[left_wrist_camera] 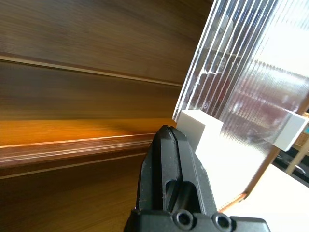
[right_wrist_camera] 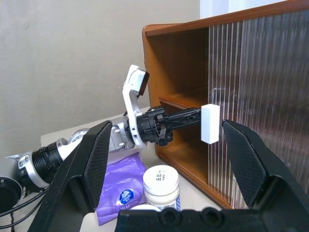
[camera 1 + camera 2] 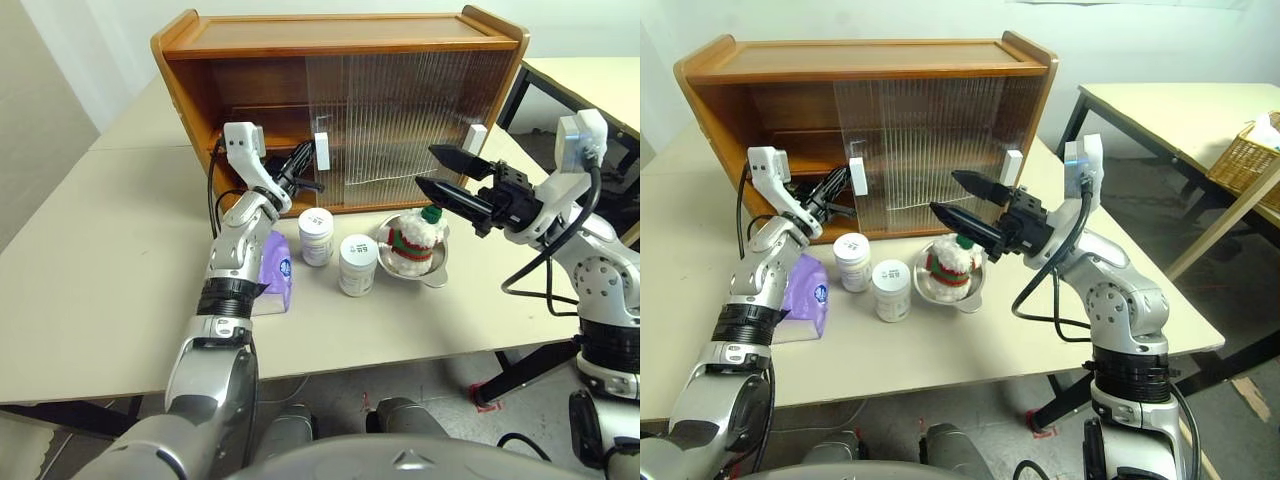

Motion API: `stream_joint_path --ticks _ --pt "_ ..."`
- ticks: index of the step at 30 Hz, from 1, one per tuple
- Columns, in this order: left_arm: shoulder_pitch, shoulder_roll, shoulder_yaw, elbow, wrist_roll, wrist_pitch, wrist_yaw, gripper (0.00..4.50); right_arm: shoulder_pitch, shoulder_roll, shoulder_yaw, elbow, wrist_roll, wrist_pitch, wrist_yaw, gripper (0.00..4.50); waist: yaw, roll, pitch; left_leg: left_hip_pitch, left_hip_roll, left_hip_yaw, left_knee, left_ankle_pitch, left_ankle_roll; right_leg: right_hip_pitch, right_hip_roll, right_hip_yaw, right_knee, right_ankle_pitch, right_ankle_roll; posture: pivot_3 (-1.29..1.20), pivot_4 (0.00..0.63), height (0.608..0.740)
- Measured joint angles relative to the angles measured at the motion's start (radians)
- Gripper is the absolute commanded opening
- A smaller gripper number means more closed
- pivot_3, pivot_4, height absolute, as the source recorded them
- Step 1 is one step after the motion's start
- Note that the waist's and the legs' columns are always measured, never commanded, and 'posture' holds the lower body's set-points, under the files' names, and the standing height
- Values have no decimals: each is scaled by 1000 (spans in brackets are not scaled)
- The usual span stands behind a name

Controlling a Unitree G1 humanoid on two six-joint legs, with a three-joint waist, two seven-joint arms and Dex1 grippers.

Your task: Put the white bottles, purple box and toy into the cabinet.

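Currently the wooden cabinet (image 3: pixel 340 40) stands at the back of the table (image 3: pixel 90 290), its left half open and its two ribbed sliding doors (image 3: pixel 400 120) drawn over the right half. The left gripper (image 3: pixel 306 172), fingers pressed together and holding nothing, points at the open side with its tip against the white block handle (image 3: pixel 321 151) on the left edge of the doors. That handle lies just to the gripper's right, so a sideways push, if one is coming, would probably slide the door further right.

In front of the cabinet, the two white bottles (image 3: pixel 316 236) (image 3: pixel 357 264) stand upright side by side. The purple tissue box (image 3: pixel 276 268) lies left of them, beneath the left forearm. The plush toy (image 3: pixel 414 240) sits in a round steel bowl (image 3: pixel 440 268) to their right.

The right gripper (image 3: pixel 444 170) hovers above the toy with its fingers spread wide and empty, nearer to the toy than the left gripper.
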State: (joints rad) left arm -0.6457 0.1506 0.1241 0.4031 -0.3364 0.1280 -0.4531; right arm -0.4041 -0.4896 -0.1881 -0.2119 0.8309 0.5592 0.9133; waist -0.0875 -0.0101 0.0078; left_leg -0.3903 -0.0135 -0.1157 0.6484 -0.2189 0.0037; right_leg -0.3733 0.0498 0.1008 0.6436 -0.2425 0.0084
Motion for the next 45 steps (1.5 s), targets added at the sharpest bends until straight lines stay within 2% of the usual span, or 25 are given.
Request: stream_joint_path --ticks 17,27,31,37,42,45 --pt "-84 -32 -26 142 25 -69 -46 9 19 -5 -5 -14 1 -10 -13 4500 -4 0 0 -5 1 -2 1 -2 3 1 -1 0 -10 3 5 -213 0 740" --pt "-86 -39 -20 147 23 -79 -51 9 21 -5 -5 -14 1 -11 -13 4500 -4 1 0 -10 0 -4 12 -6 9 1 -4 0 -11 5 10 -182 0 740" --pt "-71 -28 -6 77 17 -77 -33 9 17 -5 -5 -11 0 -11 -10 4500 -3 1 0 -10 -1 -4 12 -6 9 1 -4 0 -11 5 10 -172 0 740" --pt "11 1 19 -143 -21 -13 6 9 -5 -5 0 10 -2 -11 4 4500 0 1 0 -11 -4 -2 12 -6 9 1 -1 0 -11 5 10 -136 0 740" --pt "106 87 35 -317 -65 64 -9 9 -19 3 11 32 -7 -11 17 4500 5 1 0 -9 -2 -3 12 -6 8 1 1 0 -11 6 7 -124 0 740" --pt "154 121 53 -387 -95 112 -20 580 -23 5 13 38 -8 -11 23 4500 11 1 0 -9 0 -4 12 -6 7 1 1 0 -11 6 6 -104 0 740"
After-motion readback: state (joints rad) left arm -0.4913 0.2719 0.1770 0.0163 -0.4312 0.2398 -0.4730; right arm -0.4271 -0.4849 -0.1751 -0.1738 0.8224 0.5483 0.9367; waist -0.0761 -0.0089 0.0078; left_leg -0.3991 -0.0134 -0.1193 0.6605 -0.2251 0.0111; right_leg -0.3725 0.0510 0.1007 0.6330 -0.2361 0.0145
